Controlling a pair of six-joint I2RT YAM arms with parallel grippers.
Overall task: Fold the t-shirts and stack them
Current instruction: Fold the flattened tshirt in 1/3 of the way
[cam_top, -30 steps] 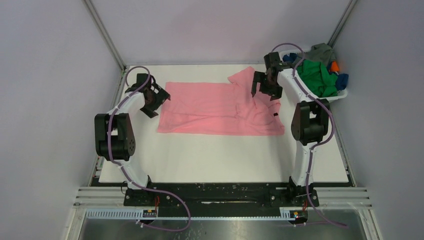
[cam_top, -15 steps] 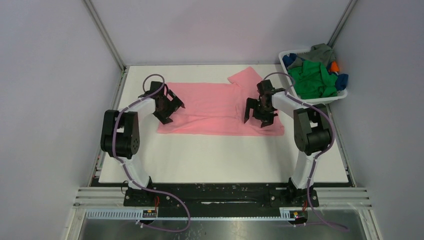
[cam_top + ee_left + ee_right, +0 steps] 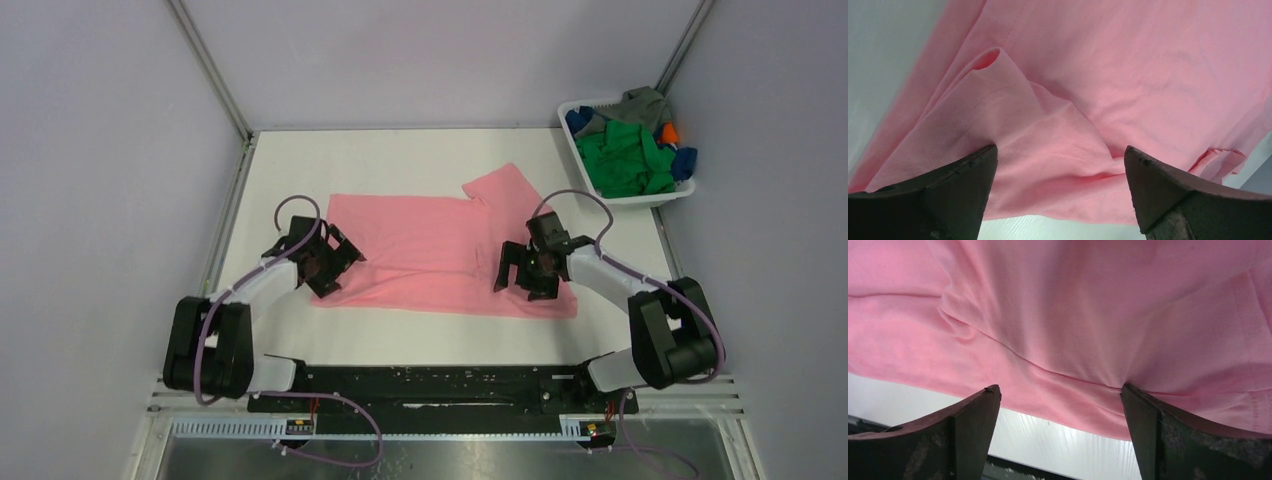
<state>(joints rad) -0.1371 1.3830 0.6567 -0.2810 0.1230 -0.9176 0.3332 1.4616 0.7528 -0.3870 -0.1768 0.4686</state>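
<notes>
A salmon pink t-shirt lies spread on the white table, one sleeve pointing to the back. My left gripper presses open on the shirt's near left corner; rumpled pink cloth fills its wrist view between the spread fingers. Over the near right part of the shirt my right gripper is open too, its fingers straddling the shirt's near hem. Green, grey, blue and orange t-shirts sit heaped in the basket.
The white plastic basket stands at the table's back right corner. Bare white tabletop lies behind the pink shirt, and a narrow strip runs in front of it to the black base rail.
Both arms swung towards me and lowered from the shirt's far side to its near edge. The pink shirt has slid nearer, its near hem now closer to the front. Both grippers stayed open.
</notes>
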